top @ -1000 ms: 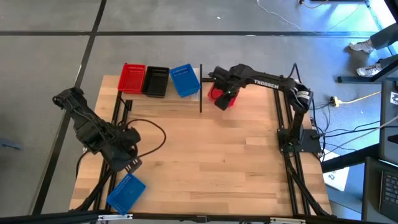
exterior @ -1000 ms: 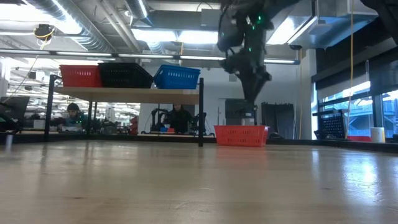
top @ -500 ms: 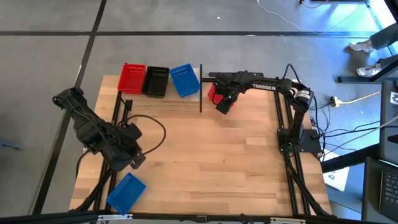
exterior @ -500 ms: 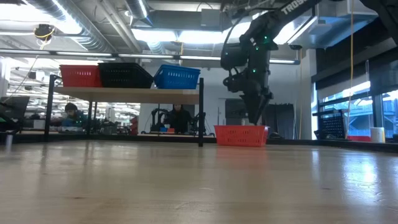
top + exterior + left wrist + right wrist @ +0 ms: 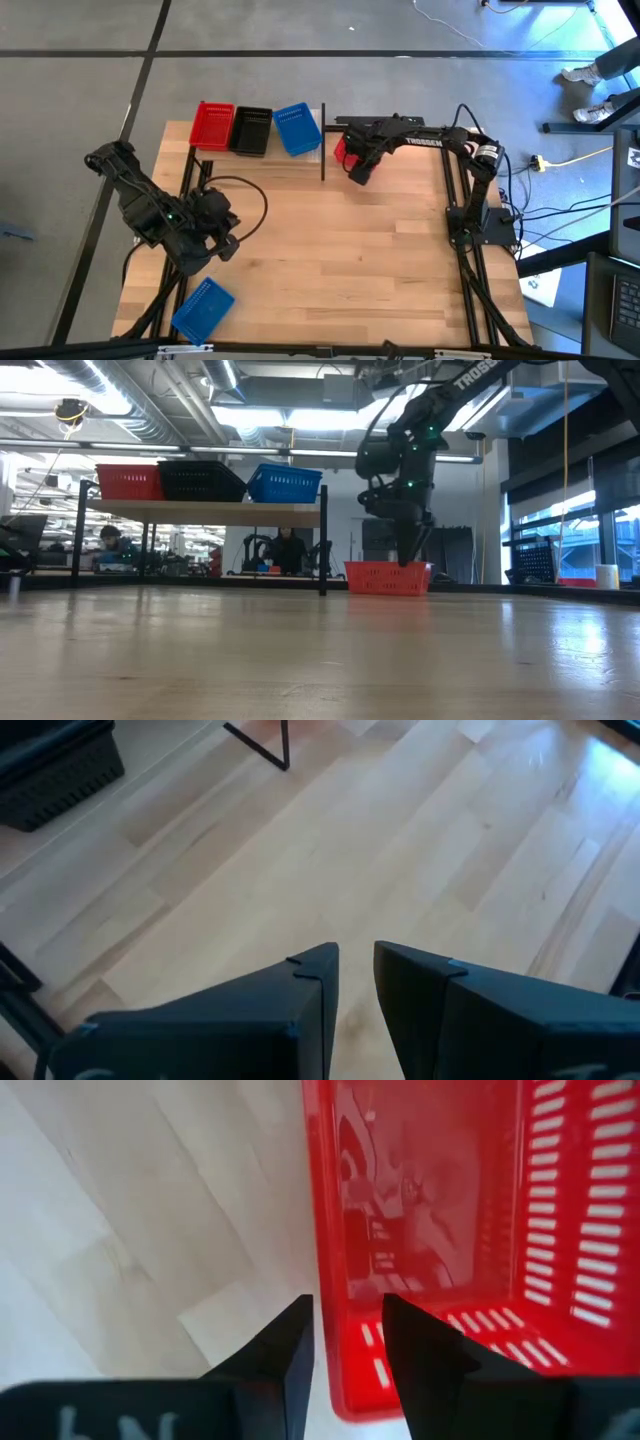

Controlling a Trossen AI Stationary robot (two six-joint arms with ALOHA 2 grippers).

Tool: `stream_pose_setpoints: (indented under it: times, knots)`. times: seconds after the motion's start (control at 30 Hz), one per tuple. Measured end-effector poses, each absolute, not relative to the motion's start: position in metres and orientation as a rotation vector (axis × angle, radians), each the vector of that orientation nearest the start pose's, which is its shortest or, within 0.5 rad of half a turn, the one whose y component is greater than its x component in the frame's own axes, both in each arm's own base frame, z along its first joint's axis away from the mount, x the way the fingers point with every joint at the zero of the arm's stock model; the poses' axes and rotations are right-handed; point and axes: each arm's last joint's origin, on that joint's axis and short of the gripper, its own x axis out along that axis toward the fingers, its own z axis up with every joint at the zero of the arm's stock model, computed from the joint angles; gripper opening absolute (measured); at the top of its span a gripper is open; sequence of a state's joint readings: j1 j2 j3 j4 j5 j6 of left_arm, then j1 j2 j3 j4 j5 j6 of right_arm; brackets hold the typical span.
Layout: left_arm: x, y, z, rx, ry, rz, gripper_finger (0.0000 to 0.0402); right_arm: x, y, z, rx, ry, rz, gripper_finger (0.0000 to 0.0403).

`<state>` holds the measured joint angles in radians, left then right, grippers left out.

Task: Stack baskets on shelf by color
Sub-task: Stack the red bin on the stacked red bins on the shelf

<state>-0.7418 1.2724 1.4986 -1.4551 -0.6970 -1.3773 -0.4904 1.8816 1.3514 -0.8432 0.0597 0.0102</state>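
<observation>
A red basket (image 5: 342,150) (image 5: 387,578) sits flat on the table, just right of the shelf (image 5: 312,152) (image 5: 200,512). My right gripper (image 5: 354,166) (image 5: 407,560) (image 5: 348,1315) is open and points down. Its fingers straddle the basket's side wall (image 5: 335,1270), one inside and one outside; whether they touch it, I cannot tell. On the shelf stand a red basket (image 5: 211,126), a black basket (image 5: 250,131) and a blue basket (image 5: 297,129). Another blue basket (image 5: 203,308) lies at the table's near left edge. My left gripper (image 5: 228,243) (image 5: 357,948) hovers over bare wood, its fingers a narrow gap apart.
The shelf's black upright post (image 5: 323,140) (image 5: 323,540) stands close to the left of the red basket. A black cable (image 5: 250,205) loops above the table near the left arm. Bare wood fills the middle and right of the tabletop (image 5: 380,250).
My right gripper has come down from above the red basket until its fingertips reach the basket's rim, shifting slightly toward the shelf. My left gripper has moved a little toward the table's right and far side. The baskets have stayed where they were.
</observation>
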Motion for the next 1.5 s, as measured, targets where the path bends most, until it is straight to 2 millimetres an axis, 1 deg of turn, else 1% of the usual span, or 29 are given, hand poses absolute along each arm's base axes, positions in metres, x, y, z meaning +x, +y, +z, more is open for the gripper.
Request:
stream_pose_setpoints:
  times: [0.13, 0.2, 0.27, 0.37, 0.4, 0.63, 0.73, 0.8, 0.93, 1.03, 1.13, 1.23, 1.3, 1.4, 1.5]
  knots:
    - [0.159, -0.120, 0.385, -0.475, 0.722, 0.545, 0.0059, 0.321, -0.175, 0.189, 0.306, 1.310, -0.481, 0.0117]
    - [0.159, -0.120, 0.385, -0.479, 0.720, 0.544, 0.0059, 0.320, -0.177, 0.189, 0.309, 1.304, -0.488, 0.0102]
    - [0.159, -0.120, 0.385, -0.479, 0.719, 0.543, 0.0059, 0.319, -0.179, 0.189, 0.315, 1.302, -0.491, 0.0075]
    - [0.159, -0.121, 0.385, -0.481, 0.722, 0.542, 0.0059, 0.317, -0.182, 0.189, 0.334, 1.298, -0.482, 0.0022]
    - [0.159, -0.121, 0.385, -0.481, 0.723, 0.541, 0.0059, 0.317, -0.183, 0.189, 0.336, 1.297, -0.484, 0.0013]
    - [0.159, -0.121, 0.385, -0.481, 0.725, 0.540, 0.0059, 0.316, -0.184, 0.189, 0.325, 1.305, -0.473, 0.0004]
    - [0.159, -0.121, 0.385, -0.481, 0.726, 0.540, 0.0059, 0.316, -0.177, 0.188, 0.316, 1.344, -0.446, 0.0003]
    - [0.159, -0.121, 0.385, -0.481, 0.726, 0.540, 0.0059, 0.316, -0.167, 0.187, 0.307, 1.395, -0.406, 0.0002]
    - [0.159, -0.121, 0.385, -0.480, 0.726, 0.540, 0.0059, 0.316, -0.141, 0.186, 0.302, 1.502, -0.249, 0.0002]
    - [0.159, -0.121, 0.385, -0.480, 0.727, 0.540, 0.0059, 0.321, -0.118, 0.186, 0.275, 1.549, -0.138, 0.0001]
    - [0.159, -0.121, 0.385, -0.479, 0.727, 0.540, 0.0059, 0.328, -0.092, 0.192, 0.223, 1.576, -0.044, 0.0001]
    - [0.159, -0.120, 0.385, -0.476, 0.729, 0.541, 0.0059, 0.340, -0.068, 0.202, 0.157, 1.553, 0.016, 0.0000]
    - [0.159, -0.120, 0.384, -0.468, 0.731, 0.539, 0.0059, 0.350, -0.052, 0.212, 0.096, 1.509, 0.065, 0.0000]
    - [0.159, -0.120, 0.384, -0.434, 0.740, 0.525, 0.0059, 0.364, -0.027, 0.228, 0.006, 1.406, 0.171, 0.0001]
    - [0.159, -0.120, 0.385, -0.428, 0.741, 0.522, 0.0059, 0.379, -0.004, 0.236, -0.097, 1.261, 0.246, 0.0001]
